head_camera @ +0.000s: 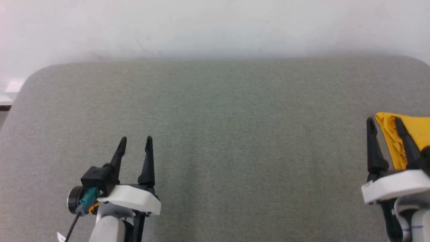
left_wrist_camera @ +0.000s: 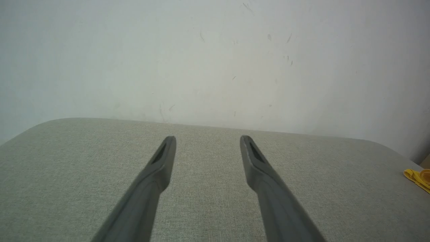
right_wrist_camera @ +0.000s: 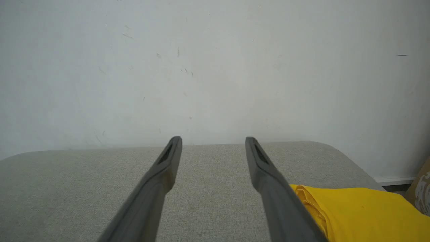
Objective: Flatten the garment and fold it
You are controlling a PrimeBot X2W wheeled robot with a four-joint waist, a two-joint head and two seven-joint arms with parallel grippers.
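The garment [head_camera: 420,132], mustard-yellow with a bunched, pleated edge facing the middle, lies at the far right side of the grey fabric-covered tabletop [head_camera: 235,134], partly cut off by the head view's edge. The right tool [head_camera: 384,120] sits just beside it with its 2 dark fingers spread and nothing between them. The outer finger overlaps the cloth in view, but does not touch it. Well apart, at the lower left, the left tool [head_camera: 136,139] hangs over bare tabletop, fingers likewise spread and empty. A pale wall [head_camera: 215,27] rises behind.
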